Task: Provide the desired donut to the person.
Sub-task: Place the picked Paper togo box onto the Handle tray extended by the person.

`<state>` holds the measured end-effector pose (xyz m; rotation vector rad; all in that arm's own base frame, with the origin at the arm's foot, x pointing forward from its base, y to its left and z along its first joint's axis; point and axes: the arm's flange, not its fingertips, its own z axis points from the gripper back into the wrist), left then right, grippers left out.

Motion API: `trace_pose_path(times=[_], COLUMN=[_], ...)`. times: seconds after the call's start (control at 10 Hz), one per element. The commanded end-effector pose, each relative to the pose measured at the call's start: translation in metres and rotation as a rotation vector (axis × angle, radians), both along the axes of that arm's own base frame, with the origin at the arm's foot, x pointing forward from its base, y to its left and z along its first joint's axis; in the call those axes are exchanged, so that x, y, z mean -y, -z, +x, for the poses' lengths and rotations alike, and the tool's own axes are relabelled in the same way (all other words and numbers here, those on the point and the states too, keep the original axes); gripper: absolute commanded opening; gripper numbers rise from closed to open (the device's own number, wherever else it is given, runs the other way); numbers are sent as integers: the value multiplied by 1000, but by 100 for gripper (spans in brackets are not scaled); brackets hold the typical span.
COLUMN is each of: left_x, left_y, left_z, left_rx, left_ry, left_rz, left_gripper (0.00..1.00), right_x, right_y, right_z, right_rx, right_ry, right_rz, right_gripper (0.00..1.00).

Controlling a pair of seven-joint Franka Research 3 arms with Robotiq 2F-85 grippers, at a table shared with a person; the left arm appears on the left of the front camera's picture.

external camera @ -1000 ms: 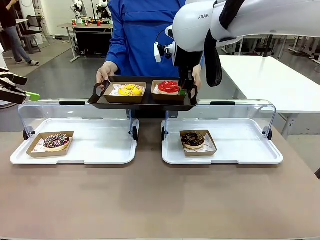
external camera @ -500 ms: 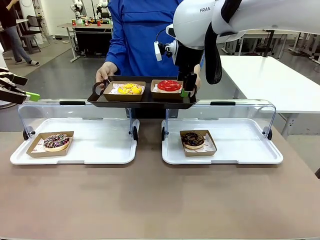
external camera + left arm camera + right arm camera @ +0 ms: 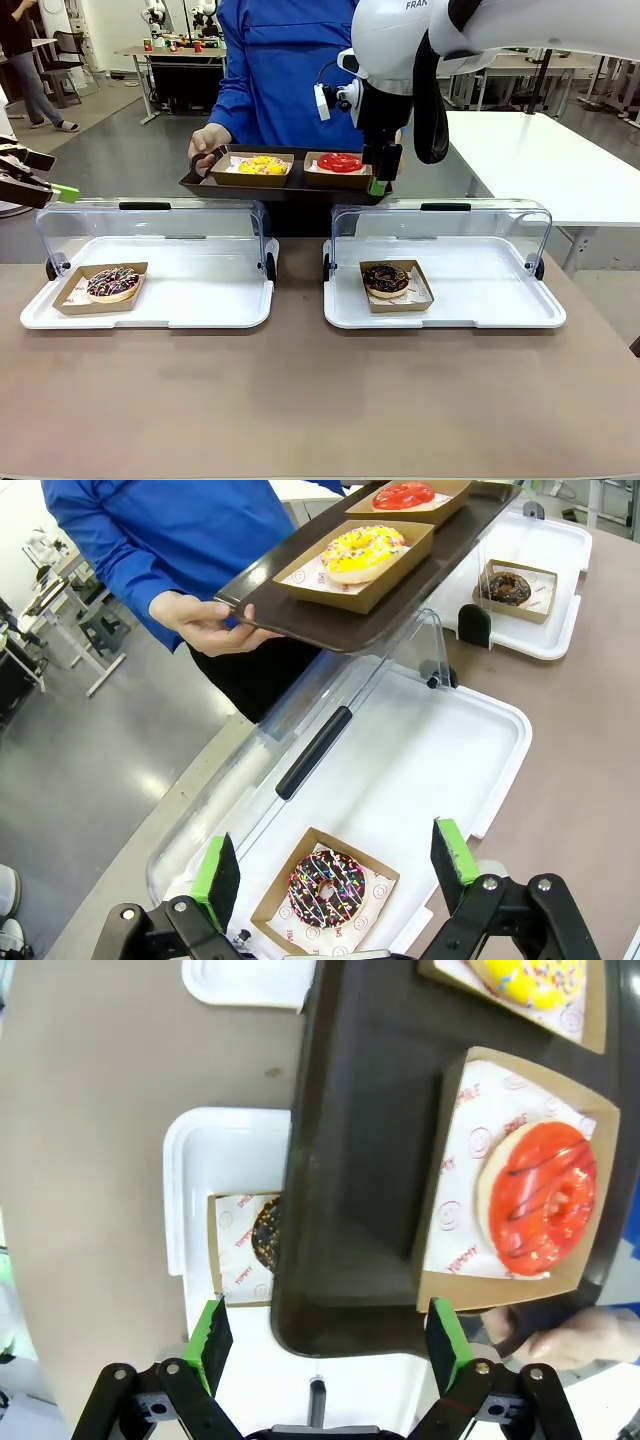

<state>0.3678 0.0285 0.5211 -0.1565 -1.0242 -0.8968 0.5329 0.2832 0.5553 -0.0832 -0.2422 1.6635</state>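
Both pairs of jaws stand apart and hold nothing: the right gripper [image 3: 376, 182] hangs just above the near right corner of the dark tray [image 3: 285, 187], and the left gripper [image 3: 45, 178] hovers at the picture's left edge, over the far rim of the left display tray [image 3: 200, 310]. The person [image 3: 285, 70] in the bright blue jacket holds the dark tray level above the far side of the table, one hand [image 3: 208, 145] gripping its left end. Four donuts can be counted. Two ride on the dark tray, each in its own cardboard dish: a yellow sprinkled donut [image 3: 262, 165] on the left and a red iced donut [image 3: 340, 162] on the right, the red one nearest the right gripper. The other two lie on the white display trays below: a chocolate donut with coloured sprinkles [image 3: 112, 283] on the left tray, and a dark chocolate donut [image 3: 385, 279] on the right display tray [image 3: 500, 300]. Each display tray has a clear hinged lid [image 3: 150, 225] standing open along its far edge, between the table's donuts and the person. In the right wrist view the dark tray partly covers the dark chocolate donut beneath it.
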Motion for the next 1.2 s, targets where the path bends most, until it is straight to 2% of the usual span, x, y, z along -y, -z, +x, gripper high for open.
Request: trace_pose_path(times=[0.0,1.1], left_x=[3,3], left_y=[2,2], left_z=[-2,-2], left_rx=[3,3], left_ry=[-8,-8], left_rz=[-13,-13], left_gripper=[100,100], right_x=[-6,-7], right_y=[2,-2], right_z=[-1,0], right_rx=[39,26], right_ry=[-12,-11], right_rz=[20,16], right_gripper=[100,100])
